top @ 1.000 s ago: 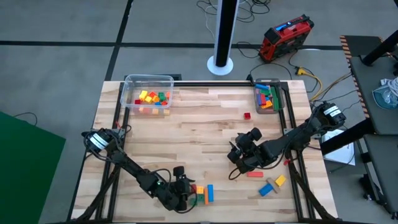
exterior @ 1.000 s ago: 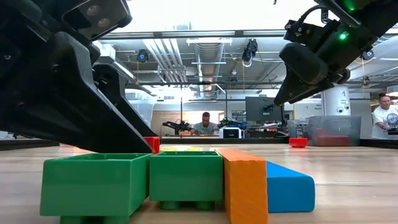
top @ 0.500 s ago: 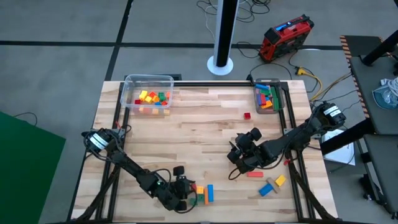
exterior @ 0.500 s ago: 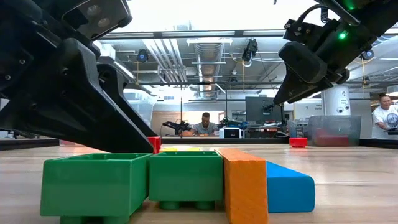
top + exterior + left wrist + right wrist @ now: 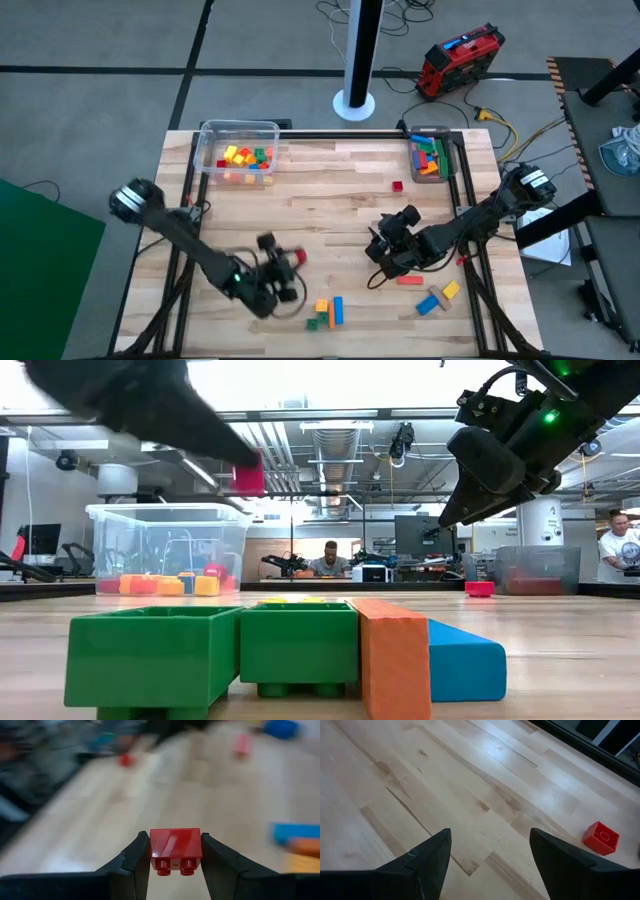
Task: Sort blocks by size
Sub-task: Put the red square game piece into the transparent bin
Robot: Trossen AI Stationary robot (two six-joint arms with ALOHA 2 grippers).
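Here the left hand point(image 5: 176, 851) pinches a small red block point(image 5: 176, 849) between its fingers, above the table point(image 5: 330, 200).

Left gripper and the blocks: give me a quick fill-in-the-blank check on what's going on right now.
1. The left gripper is shut on a small ____ block.
2. That block is held ____ the table, not resting on it.
3. The right gripper hangs with its fingers ____ and nothing between them.
4. In the low view, the upright orange block stands between a green block and a ____ one.

Missing words: red; above; open; blue
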